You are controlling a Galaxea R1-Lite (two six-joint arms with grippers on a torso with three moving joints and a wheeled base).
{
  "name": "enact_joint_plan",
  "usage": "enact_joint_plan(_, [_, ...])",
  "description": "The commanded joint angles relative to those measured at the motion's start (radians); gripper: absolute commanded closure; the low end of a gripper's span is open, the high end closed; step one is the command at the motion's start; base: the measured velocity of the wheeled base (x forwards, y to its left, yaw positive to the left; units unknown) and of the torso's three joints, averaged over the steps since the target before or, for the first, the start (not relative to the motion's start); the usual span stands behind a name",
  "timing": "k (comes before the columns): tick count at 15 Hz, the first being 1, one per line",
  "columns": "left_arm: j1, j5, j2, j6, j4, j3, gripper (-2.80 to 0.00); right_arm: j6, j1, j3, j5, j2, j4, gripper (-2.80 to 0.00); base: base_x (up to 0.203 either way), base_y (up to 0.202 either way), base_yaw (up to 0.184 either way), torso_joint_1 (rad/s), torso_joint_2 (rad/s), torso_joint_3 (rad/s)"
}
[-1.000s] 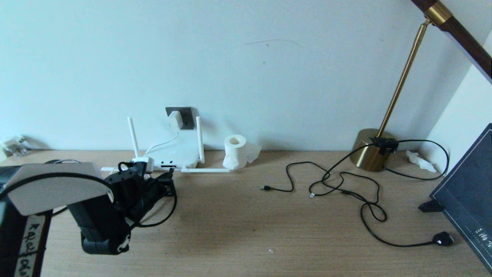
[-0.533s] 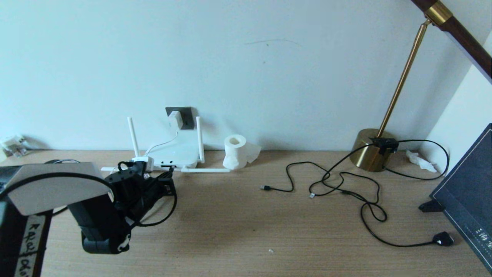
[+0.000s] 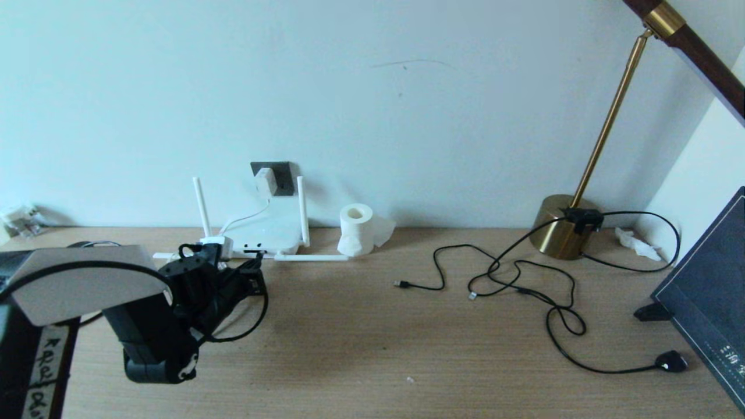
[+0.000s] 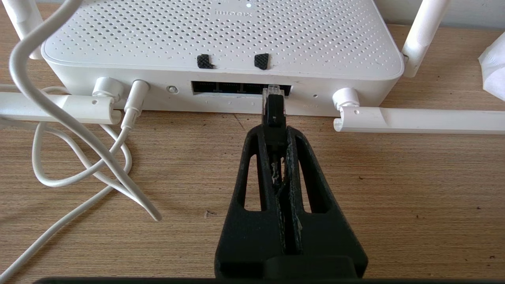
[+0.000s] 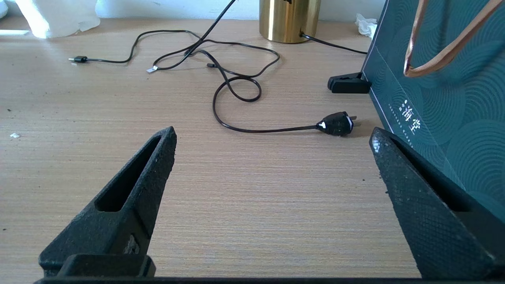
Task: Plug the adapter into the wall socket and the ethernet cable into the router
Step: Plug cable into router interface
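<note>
The ethernet cable (image 4: 274, 112) shows as a small black plug with a clear tip, pinched between the clenched black fingers of the left gripper (image 4: 275, 130) at the centre of the left wrist view; the clear tip sits at the mouth of the right-hand opening in the dark strip of ports on the front of the router (image 4: 221, 39), and whether it is fully seated cannot be told. The router is a flat white box with a perforated top, lying on the wooden desk (image 3: 372, 337) against the wall in the left-centre of the head view, with two stick antennas upright and two folded flat along its front edge. One folded antenna (image 4: 418, 120) lies just right of the plug. A thin white cord (image 4: 79, 130) loops on the desk at the left of the wrist view. Above the router, the white adapter (image 3: 265, 180) sits on the dark grey wall socket (image 3: 280, 173). A toilet-paper roll (image 3: 356, 230) stands just right of the router. Further right lie loose black cords (image 3: 518, 279), a brass lamp base (image 3: 563, 227) and a bulky black plug (image 3: 670, 361). A dark patterned bag (image 5: 446, 90) stands at the right edge. The right gripper (image 5: 272, 150) hangs over bare desk, fingers spread wide and empty.
</note>
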Motion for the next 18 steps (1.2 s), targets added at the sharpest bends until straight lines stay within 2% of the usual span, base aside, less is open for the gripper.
enact_joint_plan(1, [0.0,0.0,0.003,0.0,-0.009,0.0,0.0,0.0,0.0,0.001,0.0,-0.001,-0.001,-2.8,0.0,0.0,0.0,0.0,0.0,0.0])
enact_joint_plan(18, [0.0,0.001,0.018,-0.002,-0.009,-0.017,0.0,0.0,0.0,0.001,0.0,0.001,-0.001,-2.8,0.0,0.0,0.0,0.0,0.0,0.0])
